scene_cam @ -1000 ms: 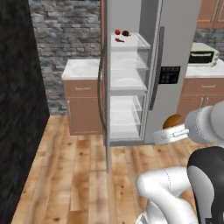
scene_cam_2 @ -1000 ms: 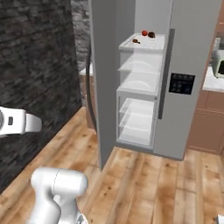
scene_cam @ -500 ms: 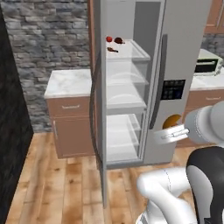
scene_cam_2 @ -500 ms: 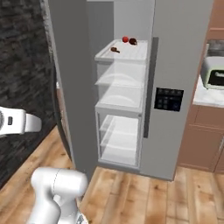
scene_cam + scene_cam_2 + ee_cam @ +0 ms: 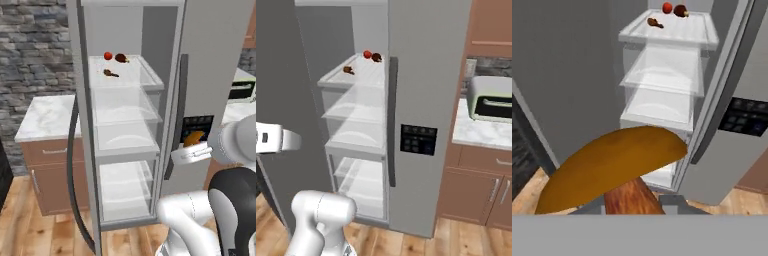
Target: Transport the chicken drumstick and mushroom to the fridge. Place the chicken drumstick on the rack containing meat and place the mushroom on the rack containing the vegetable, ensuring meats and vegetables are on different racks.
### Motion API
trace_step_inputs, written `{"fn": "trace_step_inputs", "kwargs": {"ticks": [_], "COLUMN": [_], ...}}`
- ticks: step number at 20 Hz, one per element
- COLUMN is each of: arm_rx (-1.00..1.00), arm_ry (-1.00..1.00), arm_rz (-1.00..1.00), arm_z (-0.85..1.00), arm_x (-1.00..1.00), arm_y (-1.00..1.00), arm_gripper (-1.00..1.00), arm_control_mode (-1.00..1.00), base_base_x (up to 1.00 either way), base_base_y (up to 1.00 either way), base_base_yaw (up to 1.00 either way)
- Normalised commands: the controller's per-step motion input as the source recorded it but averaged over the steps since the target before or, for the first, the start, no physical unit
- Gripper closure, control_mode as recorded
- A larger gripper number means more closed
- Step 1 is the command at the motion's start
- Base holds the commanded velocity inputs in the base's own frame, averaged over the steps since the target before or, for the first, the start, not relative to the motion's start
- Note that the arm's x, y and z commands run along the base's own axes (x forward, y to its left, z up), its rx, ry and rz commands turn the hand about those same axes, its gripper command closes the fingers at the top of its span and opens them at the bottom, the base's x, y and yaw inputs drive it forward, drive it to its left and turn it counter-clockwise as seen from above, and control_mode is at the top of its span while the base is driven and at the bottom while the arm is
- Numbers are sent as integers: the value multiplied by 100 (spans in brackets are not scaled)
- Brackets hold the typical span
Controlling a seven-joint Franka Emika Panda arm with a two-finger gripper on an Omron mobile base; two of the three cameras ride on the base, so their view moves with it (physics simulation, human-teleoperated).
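Fridge (image 5: pixel 210 60) stands w/ its left door (image 5: pixel 82 150) swung open, white inside, pale shelves stacked top to bottom. Top shelf (image 5: pixel 125 77) carries three things: chicken drumstick (image 5: pixel 110 74) near the front edge, lying flat; behind it the vegetable (image 5: pixel 107 55), a small red ball, and the meat chunk (image 5: pixel 121 58) just beside it to the right, dark reddish-brown. So meat and veg share one rack, drumstick on that same rack, a little apart from both. Shelves below look bare. Mushroom (image 5: pixel 614 170) sits in the gripper (image 5: pixel 192 150), cap up close in hand view, stem (image 5: pixel 632 197) running down btwn the fingertips; gripper is clamped on it. In left base view the gripper w/ mushroom (image 5: pixel 193 138) hangs in front of the fridge's right door, at about the dispenser panel (image 5: pixel 418 140) height, well below the top shelf. Toaster oven (image 5: pixel 491 97) on the counter (image 5: pixel 483 132) to the right; another counter (image 5: pixel 47 117) left of the fridge.
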Motion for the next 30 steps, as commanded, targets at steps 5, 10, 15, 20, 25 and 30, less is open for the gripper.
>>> {"fn": "trace_step_inputs", "kwargs": {"ticks": [5, 10, 15, 20, 25, 30], "arm_rx": [0, 0, 0, 0, 0, 0], "arm_ry": [0, 0, 0, 0, 0, 0], "arm_rz": [0, 0, 0, 0, 0, 0], "arm_z": [0, 0, 0, 0, 0, 0], "arm_x": [0, 0, 0, 0, 0, 0], "arm_y": [0, 0, 0, 0, 0, 0], "arm_gripper": [100, 100, 100, 100, 100, 100], "arm_control_mode": [100, 100, 100, 100, 100, 100], "base_base_x": [97, 100, 100, 72, 23, 15], "base_base_y": [-12, 62, 46, -5, -29, -43], "base_base_yaw": [0, 1, 5, 7, -10, -3]}}
